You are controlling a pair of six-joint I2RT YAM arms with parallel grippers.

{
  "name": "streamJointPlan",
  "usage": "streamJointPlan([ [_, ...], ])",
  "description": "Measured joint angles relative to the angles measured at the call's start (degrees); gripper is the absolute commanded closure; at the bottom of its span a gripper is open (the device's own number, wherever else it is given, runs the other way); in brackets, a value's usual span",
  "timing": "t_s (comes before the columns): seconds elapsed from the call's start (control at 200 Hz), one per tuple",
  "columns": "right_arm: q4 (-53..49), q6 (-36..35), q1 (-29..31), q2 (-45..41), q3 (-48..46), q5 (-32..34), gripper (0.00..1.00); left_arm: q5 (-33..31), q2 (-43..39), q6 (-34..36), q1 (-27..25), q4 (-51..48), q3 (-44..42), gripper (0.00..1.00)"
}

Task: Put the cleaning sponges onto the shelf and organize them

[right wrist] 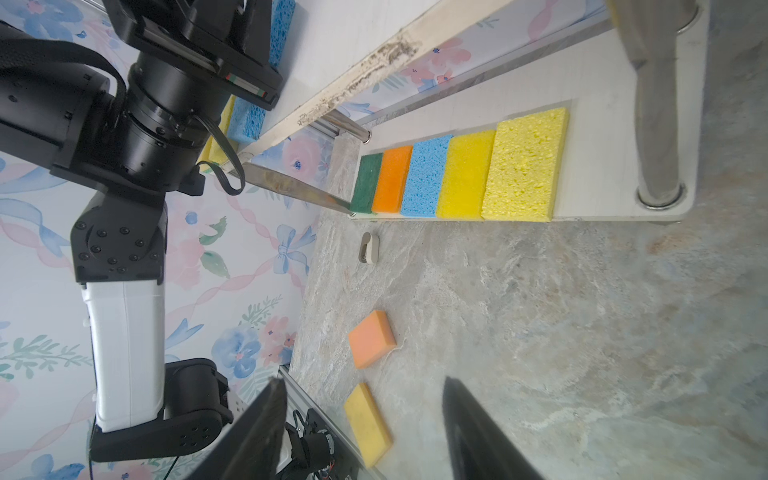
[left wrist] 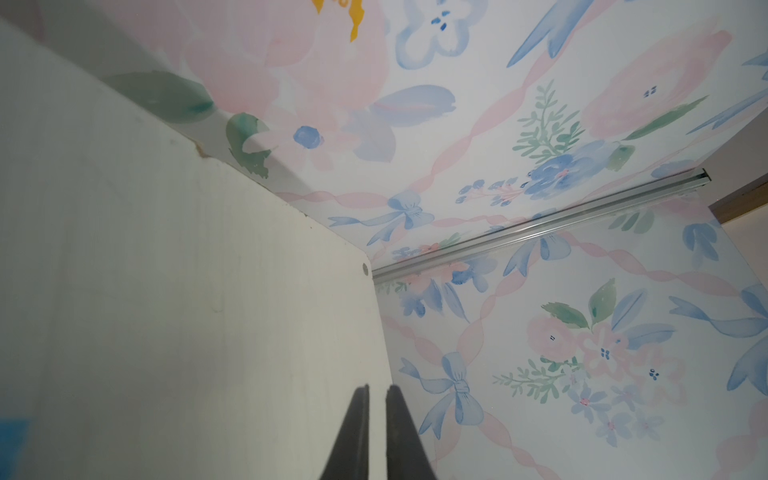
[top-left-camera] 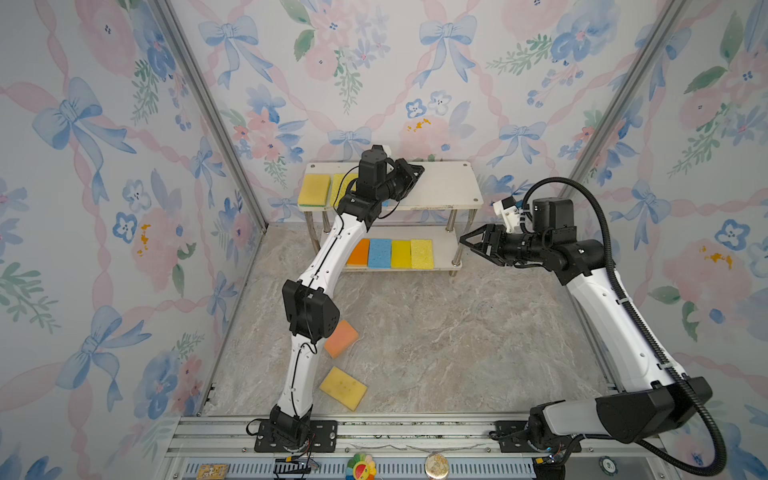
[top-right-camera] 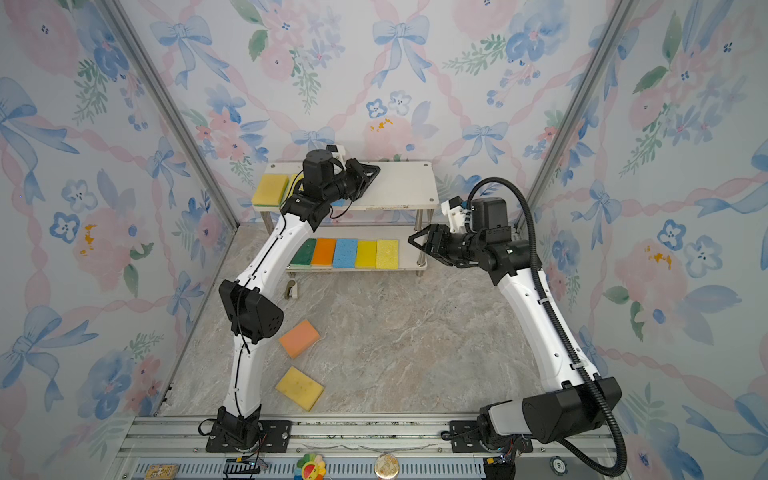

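This is a staged robot test cell in a lab, not a real home. Flat wall panels [top-left-camera: 104, 208] printed with bows and pink flowers close in three sides, joined at the back corners by bare aluminium posts [top-left-camera: 208, 112]. The desk [top-left-camera: 457, 340] has a marble-look top. Along its front edge runs a slotted aluminium rail [top-left-camera: 415, 432], where the left arm [top-left-camera: 316, 266] and right arm [top-left-camera: 611, 328] are bolted down. A corrugated cable conduit [top-left-camera: 602, 232] loops from the right arm. A small two-tier shelf [top-left-camera: 449, 187] stands at the back edge.
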Motion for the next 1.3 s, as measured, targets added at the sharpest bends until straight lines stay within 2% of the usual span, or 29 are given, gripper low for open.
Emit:
streamJointPlan([
  [0.8,0.07,-0.02,0.00,0.02,-0.11,-0.61,0.37,-2.51,-1.18,0.28,1.90,2.43,-2.64,0.89],
  [1.3,0.26,-0.04,0.00,0.00,-0.87,-0.55,0.37,1.84,-0.87,1.46,0.35,2.75,2.89,0.87],
])
